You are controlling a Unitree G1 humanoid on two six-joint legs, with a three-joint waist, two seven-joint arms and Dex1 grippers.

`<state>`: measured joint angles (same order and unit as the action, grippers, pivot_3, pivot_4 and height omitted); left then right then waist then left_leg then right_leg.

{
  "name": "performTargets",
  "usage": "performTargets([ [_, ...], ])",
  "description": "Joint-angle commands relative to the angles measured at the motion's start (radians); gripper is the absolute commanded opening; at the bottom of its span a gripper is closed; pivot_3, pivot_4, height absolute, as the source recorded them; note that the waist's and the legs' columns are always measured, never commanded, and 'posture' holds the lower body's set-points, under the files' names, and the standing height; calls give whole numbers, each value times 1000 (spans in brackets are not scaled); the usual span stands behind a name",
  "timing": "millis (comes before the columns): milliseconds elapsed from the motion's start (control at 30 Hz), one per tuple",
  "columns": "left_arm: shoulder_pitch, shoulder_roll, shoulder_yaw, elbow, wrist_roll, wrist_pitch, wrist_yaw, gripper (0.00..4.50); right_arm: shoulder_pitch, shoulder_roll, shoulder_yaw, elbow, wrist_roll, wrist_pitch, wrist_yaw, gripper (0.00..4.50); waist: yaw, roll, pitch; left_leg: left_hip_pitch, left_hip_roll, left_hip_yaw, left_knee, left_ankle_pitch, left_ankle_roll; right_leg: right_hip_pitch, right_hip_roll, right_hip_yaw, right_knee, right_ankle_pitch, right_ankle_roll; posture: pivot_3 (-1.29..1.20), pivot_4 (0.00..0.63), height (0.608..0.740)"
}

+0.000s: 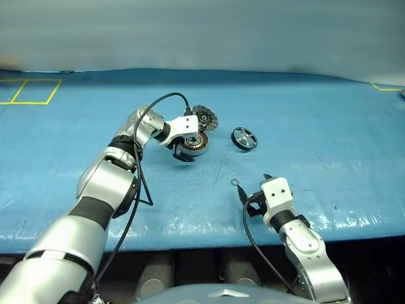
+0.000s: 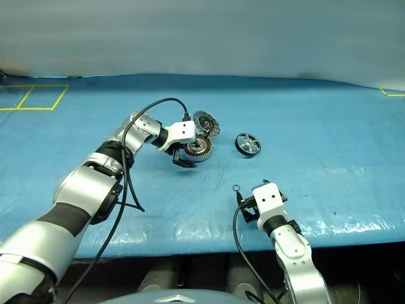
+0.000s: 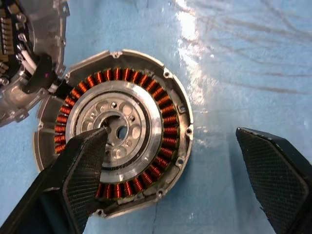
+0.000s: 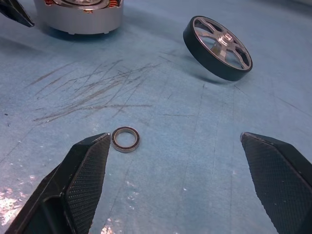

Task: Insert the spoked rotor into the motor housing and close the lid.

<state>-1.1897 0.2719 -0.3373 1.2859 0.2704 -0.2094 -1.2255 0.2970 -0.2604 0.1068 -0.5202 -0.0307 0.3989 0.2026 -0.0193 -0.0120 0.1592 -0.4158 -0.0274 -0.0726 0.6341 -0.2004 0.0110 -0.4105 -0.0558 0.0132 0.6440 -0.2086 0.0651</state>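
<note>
Centre of the head view: the motor housing (image 1: 195, 143) sits on the blue table (image 1: 316, 139), lid (image 1: 204, 116) swung open behind. The left gripper (image 3: 170, 161) hovers over it, 2 fingers apart — possibly touching. The spoked rotor (image 1: 244, 139) lies tilted just right. The right gripper (image 4: 175, 170), lower right, gapes empty by a small ring (image 4: 126, 139).

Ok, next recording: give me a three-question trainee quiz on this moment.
1. True or false: the spoked rotor already sits inside the motor housing.
2. Which pincer hangs over the housing: A) left pincer, B) right pincer?
3. What small thing lies on the blue table just ahead of the right pincer?

Key:
1. False; the rotor lies on the table beside the housing, whose lid is open.
2. A.
3. A small metal ring.
</note>
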Motion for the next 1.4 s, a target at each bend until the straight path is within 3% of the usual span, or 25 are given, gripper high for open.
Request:
performTargets([
  [33, -28, 14, 25, -16, -13, 10, -31, 4476, -8, 0, -7, -48, -4, -10, -1, 4500, -2, 0, 0, 0, 0, 0, 0, 0, 0, 0, 0, 0, 0, 0, 0, 0, 150, 740],
  [400, 12, -2, 24, -7, 21, -20, 103, 4476, 3, 8, 2, -46, -13, -14, -8, 4500, 0, 0, 0, -2, 0, -2, 8, -1, 2, 2, 0, 0, 1, 1, 2, 0, 150, 740],
  [1267, 58, -38, -16, 14, 98, -75, 230, 4476, 43, 6, 2, -78, -31, 13, -19, 4500, 5, 0, 0, -2, 0, -1, 13, -2, 3, 3, -1, 0, 2, 1, 2, 0, 150, 740],
  [1400, 61, -27, -22, 17, 109, -82, 231, 3599, 44, 9, 6, -75, -35, 10, -22, 4500, 4, 0, 0, -2, 0, -1, 13, -2, 3, 3, -1, 0, 2, 1, 2, 0, 150, 740],
])
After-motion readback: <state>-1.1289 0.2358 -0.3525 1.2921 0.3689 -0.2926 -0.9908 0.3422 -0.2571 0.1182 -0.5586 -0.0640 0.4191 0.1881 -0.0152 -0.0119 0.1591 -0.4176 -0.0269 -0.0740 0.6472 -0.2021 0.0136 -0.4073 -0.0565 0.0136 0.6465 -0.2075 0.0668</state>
